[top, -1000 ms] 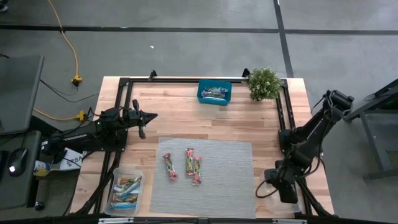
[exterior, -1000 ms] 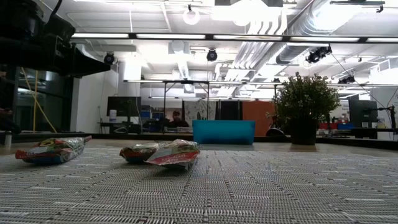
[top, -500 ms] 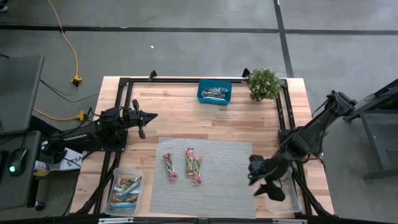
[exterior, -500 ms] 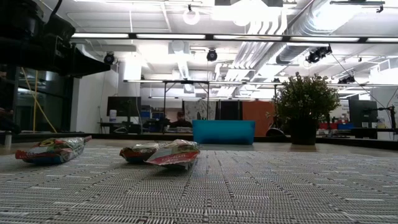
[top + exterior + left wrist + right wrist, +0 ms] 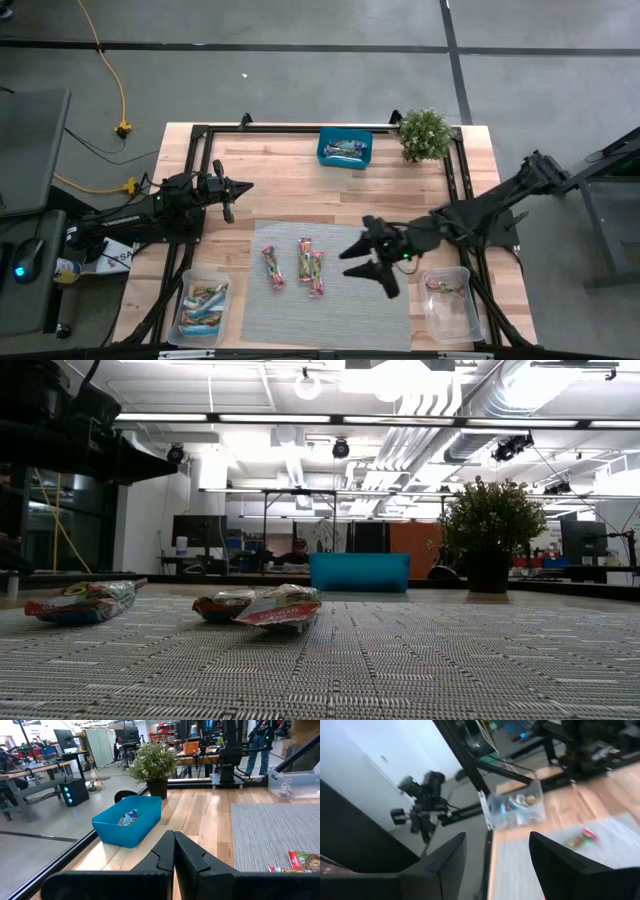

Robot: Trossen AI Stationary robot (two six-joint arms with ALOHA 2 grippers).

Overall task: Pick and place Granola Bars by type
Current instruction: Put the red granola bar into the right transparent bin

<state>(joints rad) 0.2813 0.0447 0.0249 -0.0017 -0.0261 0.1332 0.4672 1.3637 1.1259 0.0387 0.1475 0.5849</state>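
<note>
Right end effector [image 5: 372, 264] is hovering over the grey mat [image 5: 380, 300] with fingers spread wide, holding nothing. Three granola bars [image 5: 300, 265] are lying on the mat toward the left arm's side, long axes running near-to-far. Left end effector [image 5: 228, 195] is pinched closed, waiting beyond the mat; the right looks better placed to reach.

Three red, green and yellow wrapped granola bars [image 5: 299, 265] are seen centre frame on a grey woven mat [image 5: 350, 300]; a teal plastic box [image 5: 345, 150] is shown near the top.
</note>
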